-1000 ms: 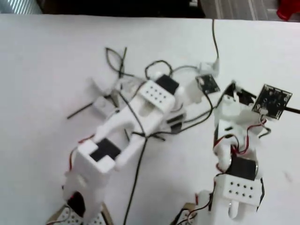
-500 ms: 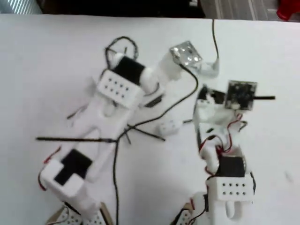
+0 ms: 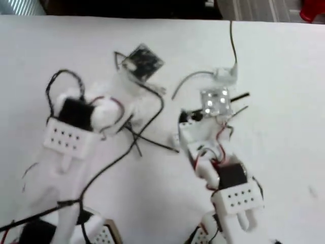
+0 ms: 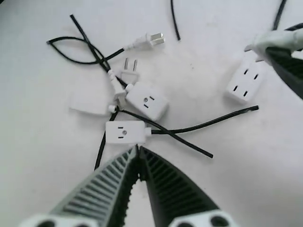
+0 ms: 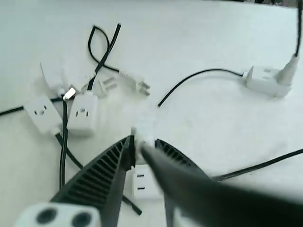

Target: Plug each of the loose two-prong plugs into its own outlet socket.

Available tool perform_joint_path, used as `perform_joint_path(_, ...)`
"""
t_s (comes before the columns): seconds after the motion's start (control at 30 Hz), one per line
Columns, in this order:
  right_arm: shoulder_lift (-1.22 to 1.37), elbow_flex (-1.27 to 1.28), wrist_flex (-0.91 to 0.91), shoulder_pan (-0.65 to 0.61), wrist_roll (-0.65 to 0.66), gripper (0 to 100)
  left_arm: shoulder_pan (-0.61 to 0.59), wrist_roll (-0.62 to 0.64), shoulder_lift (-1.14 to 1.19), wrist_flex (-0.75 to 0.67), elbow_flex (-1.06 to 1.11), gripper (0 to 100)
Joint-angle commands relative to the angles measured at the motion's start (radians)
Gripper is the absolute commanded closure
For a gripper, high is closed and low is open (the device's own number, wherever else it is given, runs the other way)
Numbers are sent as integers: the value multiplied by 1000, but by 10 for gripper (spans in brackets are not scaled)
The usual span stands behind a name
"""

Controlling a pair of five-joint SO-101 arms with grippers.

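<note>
Hovering over the white table (image 4: 38,161), my left gripper (image 4: 138,150) has its fingers pressed together with nothing between them. They point at the near socket (image 4: 124,132), a white single-outlet block lying flat just beyond the tips and not touching them. Its black cord (image 4: 203,125) trails off sideways across the table. Just beside it, set at a slant, lies the second socket (image 4: 147,100), also face up.

Past that block rest the two loose plugs, neither one in an outlet. The short plug (image 4: 129,72) lies closest to the second socket with its prongs pointing away from me. The corded plug (image 4: 147,41) lies a little farther off on a looping black lead. A flat white tab (image 4: 90,101) lies beside the two sockets.

My right gripper (image 5: 138,142) hangs above the four-slot socket (image 4: 244,84), which sits well apart from that cluster. A small white piece (image 5: 143,128) shows right at its nose; whether it is gripped I cannot tell.

Farther back lies the far socket (image 5: 261,79), with a seated plug (image 5: 286,71) in it.
</note>
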Motion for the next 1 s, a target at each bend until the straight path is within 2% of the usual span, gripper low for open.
perform_joint_path(0.0,114,-58,-2,-30,11,981,-116,12,-111,-103,170,978)
perform_joint_path(0.23,266,-110,2,-31,11,981,-278,14,-128,-316,434,977)
perform_joint_path(0.33,305,-133,12,-31,17,982,-291,17,-128,-385,506,977)
perform_joint_path(0.5,389,-209,90,-33,52,982,-292,110,-128,-499,603,977)
perform_joint_path(0.97,509,-203,70,-70,58,982,-340,120,-127,-520,646,977)
